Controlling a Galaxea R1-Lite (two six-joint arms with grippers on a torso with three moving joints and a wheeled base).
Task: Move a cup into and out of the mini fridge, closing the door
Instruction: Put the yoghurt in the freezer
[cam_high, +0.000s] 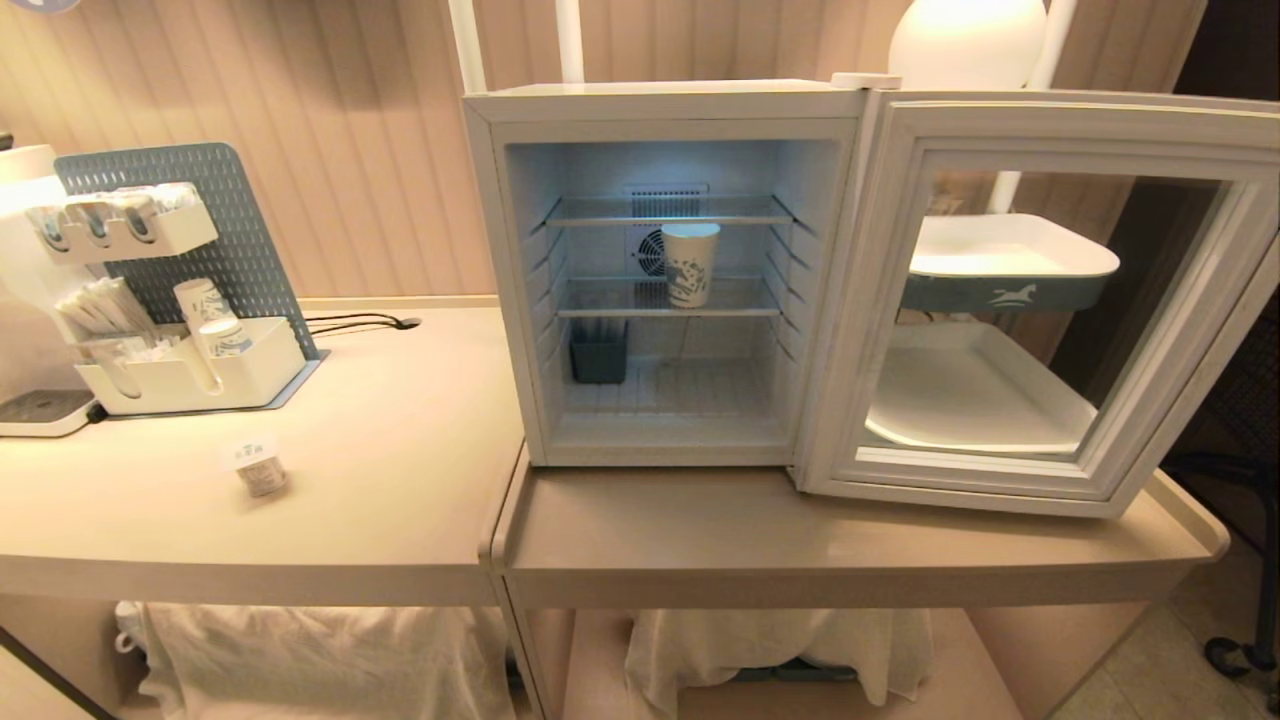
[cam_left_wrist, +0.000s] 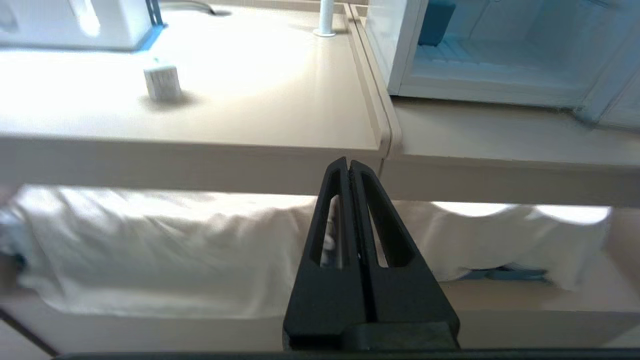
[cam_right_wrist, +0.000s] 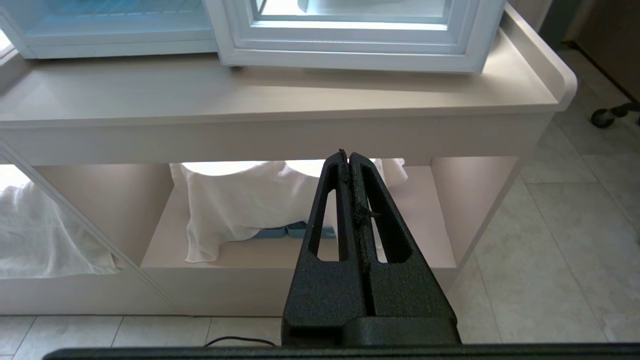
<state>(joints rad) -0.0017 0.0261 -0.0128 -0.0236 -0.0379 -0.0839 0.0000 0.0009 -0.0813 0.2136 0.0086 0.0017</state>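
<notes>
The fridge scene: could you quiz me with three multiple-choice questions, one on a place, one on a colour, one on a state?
1. Where is the cup?
A. inside the mini fridge
B. on the counter left of it
C. on the floor

2. What colour is the small bin on the mini fridge floor?
A. red
B. yellow
C. dark blue-grey

3. How is the door?
A. swung open
B. shut
C. taken off

B: it stands on the counter.
C: dark blue-grey beside white walls.
A: it hangs wide at the right.
</notes>
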